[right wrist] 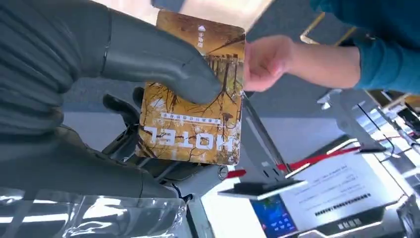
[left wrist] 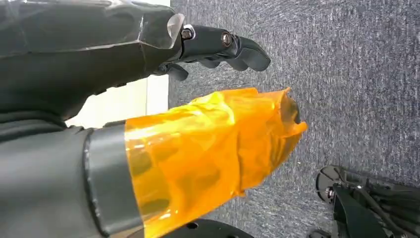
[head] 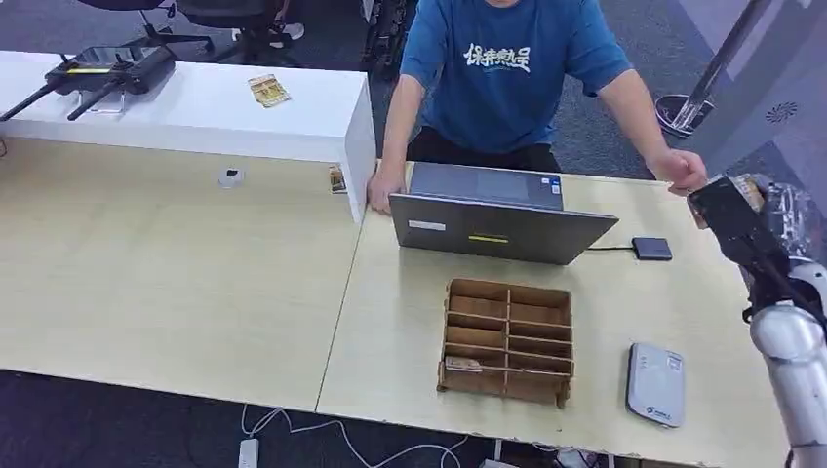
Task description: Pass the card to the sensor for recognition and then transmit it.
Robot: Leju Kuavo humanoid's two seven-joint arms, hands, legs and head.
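Observation:
My right hand (head: 736,216) is raised at the table's far right and grips a brown hotel card (right wrist: 195,106) between thumb and fingers. In the head view the card (head: 750,185) peeks out above the hand. A person in a blue shirt (head: 507,68) stands behind the table; that person's hand (head: 683,171) reaches close to the card, and in the right wrist view this hand (right wrist: 265,62) sits just past the card's edge, apart from it or barely touching. The white card sensor (head: 654,383) lies near the table's front right. My left hand (left wrist: 218,47) hangs over carpet, holding nothing, thumb wrapped in orange tape.
A wooden compartment box (head: 507,339) with a card in one slot stands mid-table. An open laptop (head: 497,219) sits in front of the person, with a small black device (head: 651,248) cabled beside it. A raised white shelf (head: 195,97) at the back left carries a black device and another card.

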